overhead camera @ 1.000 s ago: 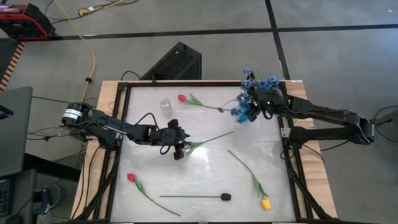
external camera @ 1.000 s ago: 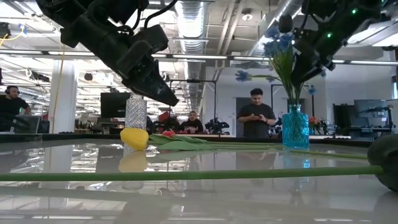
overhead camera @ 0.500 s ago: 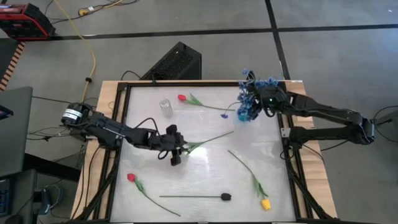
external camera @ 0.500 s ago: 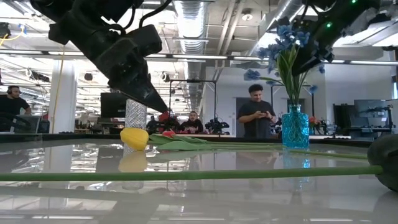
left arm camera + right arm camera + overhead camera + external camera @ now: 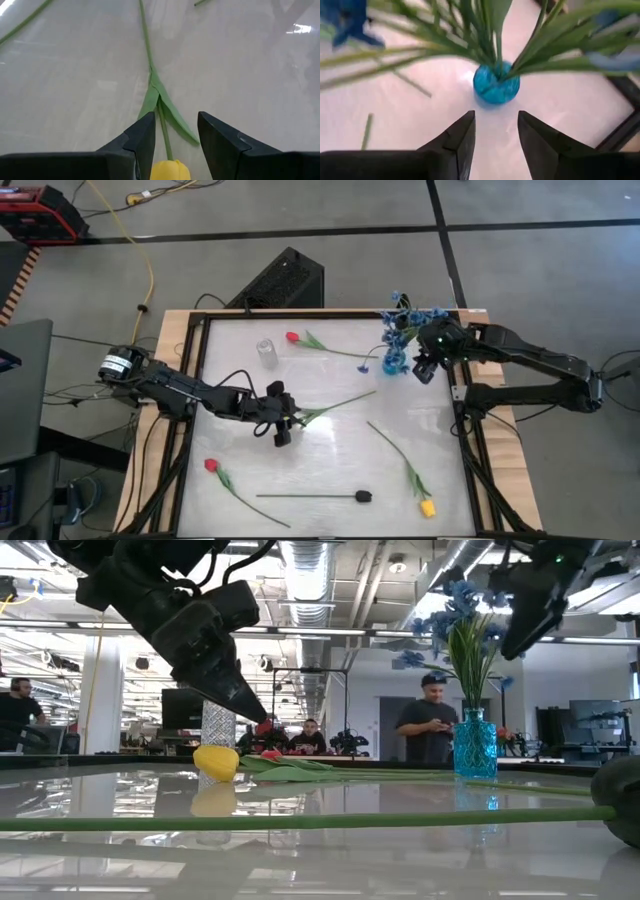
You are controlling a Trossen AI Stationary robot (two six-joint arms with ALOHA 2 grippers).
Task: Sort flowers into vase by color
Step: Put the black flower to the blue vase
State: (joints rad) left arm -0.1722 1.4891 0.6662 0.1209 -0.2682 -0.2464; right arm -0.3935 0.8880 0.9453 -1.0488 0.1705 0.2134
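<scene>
Overhead, left gripper (image 5: 284,430) sits mid-table over a yellow tulip (image 5: 288,423); right gripper (image 5: 425,367) hangs beside the blue vase (image 5: 393,363) holding blue sprigs (image 5: 405,315). Left wrist: fingers apart, empty, straddling the bud (image 5: 170,170). Right wrist: fingers parted, empty. Closing on the bud rather than the stem could crush it or let it slip.

high view: straight down on the whole table (image 5: 320,480) and both arms. low view: level across the tabletop toward the room. left wrist view: close above a yellow tulip (image 5: 170,170) between its fingers. right wrist view: down on the blue vase (image 5: 494,83) ahead, shared with the low view (image 5: 474,743).
</scene>
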